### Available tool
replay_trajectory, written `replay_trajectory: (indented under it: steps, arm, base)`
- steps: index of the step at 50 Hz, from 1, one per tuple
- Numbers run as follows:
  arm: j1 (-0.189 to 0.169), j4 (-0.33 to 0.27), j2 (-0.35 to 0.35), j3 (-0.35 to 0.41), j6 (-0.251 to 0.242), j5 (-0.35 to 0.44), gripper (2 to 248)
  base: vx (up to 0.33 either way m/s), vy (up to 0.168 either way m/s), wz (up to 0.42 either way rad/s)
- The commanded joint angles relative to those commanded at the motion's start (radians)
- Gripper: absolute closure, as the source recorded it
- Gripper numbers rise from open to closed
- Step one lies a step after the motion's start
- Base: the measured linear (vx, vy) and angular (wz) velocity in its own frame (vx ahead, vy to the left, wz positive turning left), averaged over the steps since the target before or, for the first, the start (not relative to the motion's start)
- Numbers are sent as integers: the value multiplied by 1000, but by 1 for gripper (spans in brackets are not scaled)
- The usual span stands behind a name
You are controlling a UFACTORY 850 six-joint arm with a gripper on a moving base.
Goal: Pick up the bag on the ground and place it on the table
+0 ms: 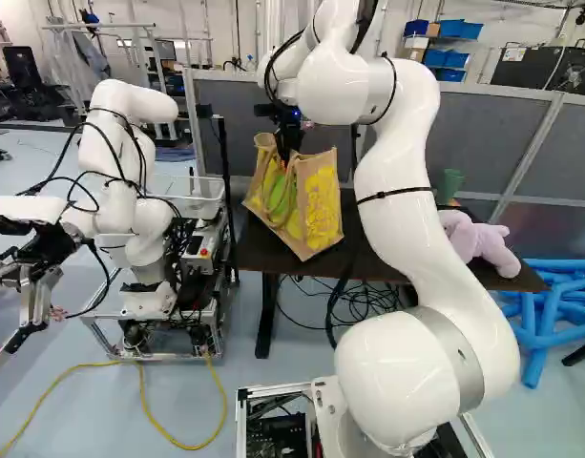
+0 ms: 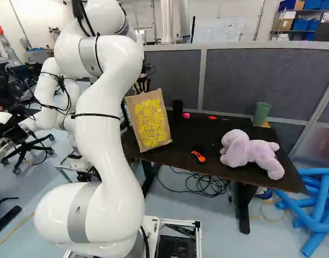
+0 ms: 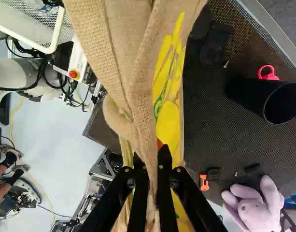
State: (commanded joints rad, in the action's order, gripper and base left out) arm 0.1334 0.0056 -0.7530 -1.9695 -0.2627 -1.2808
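Near its top, the tan burlap bag with yellow print is held by my gripper. In the wrist view, both fingers of the gripper pinch a fold or strap of the bag from two sides. The bag is tilted, over the left end of the dark table. Whether its bottom touches the tabletop, I cannot tell. In the right base view, the arm hides most of the gripper, while the bag shows its printed face.
On the table are a purple plush toy, a green cup, a black cup and an orange-handled tool. Another robot stands at the left. Blue tubes lie right of the table; a grey partition stands behind it.
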Motion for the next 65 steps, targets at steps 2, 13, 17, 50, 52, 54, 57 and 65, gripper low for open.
replay_trajectory:
  steps: [2,13,17,50,52,54,57,65]
  arm:
    - [2,0,-4,1,0,0,227]
    - [5,0,-19,0,0,0,227]
    - [5,0,-20,0,0,0,227]
    - [5,0,-20,0,0,0,76]
    - [5,0,-20,0,0,0,76]
    - [5,0,-20,0,0,0,40]
    - [5,0,-20,0,0,0,40]
    - [5,0,-20,0,0,0,3]
  base:
    - [0,0,0]
    - [0,0,0]
    - [0,0,0]
    - [0,0,0]
    - [0,0,0]
    - [0,0,0]
    - [0,0,0]
    - [0,0,0]
